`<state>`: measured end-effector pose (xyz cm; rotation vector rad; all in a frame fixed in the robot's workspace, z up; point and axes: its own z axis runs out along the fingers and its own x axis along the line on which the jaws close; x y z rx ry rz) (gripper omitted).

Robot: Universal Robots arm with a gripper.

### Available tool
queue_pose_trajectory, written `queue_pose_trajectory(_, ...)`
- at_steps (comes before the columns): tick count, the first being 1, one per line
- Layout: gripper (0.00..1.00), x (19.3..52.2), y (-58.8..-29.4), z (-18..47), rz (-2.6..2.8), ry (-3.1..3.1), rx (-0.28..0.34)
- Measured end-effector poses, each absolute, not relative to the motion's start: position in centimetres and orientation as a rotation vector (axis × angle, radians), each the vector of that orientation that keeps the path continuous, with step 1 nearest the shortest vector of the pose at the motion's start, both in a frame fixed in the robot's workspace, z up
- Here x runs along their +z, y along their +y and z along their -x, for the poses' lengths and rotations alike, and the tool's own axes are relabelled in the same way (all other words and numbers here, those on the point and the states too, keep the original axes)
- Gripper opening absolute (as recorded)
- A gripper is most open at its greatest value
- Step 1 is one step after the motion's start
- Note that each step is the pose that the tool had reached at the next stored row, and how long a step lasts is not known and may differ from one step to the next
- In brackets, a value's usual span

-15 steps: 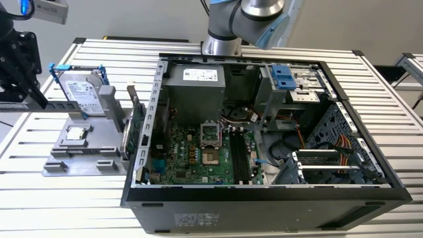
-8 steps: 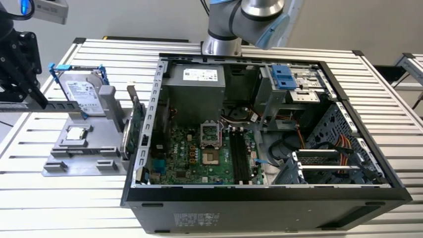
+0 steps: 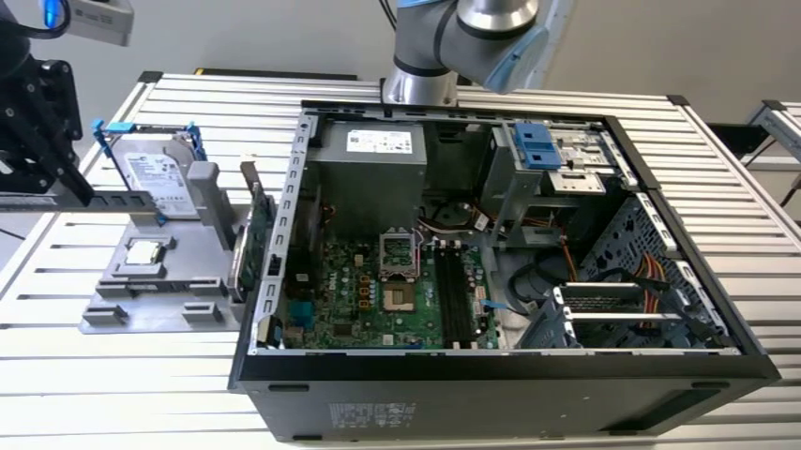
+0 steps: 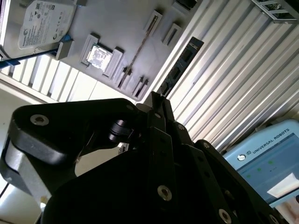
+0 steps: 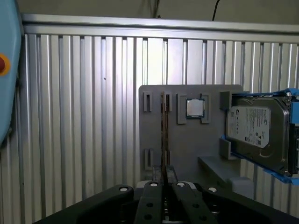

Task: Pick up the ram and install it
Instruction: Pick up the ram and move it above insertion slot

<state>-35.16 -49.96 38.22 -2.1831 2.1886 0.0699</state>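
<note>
Your end effector (image 5: pixel 167 185), pinched narrow on a ram stick, hangs over another ram (image 5: pixel 163 135), standing edge-up at nine o'clock of the case (image 3: pixel 501 394). The held stick is likely light, stiff and fragile, so keep its flat faces pinched.

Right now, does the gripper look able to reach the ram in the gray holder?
No, it already holds a ram stick. In the first wrist view the gripper lines up with the ram, standing on edge in the gray holder; the held stick lies between them, and the processor and hard drive sit aside.
</note>
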Motion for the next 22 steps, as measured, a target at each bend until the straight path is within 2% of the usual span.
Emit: queue_pose_trajectory(22, 0.00, 38.2, -50.0, 31.9, 2.184, 2.190, 0.068)
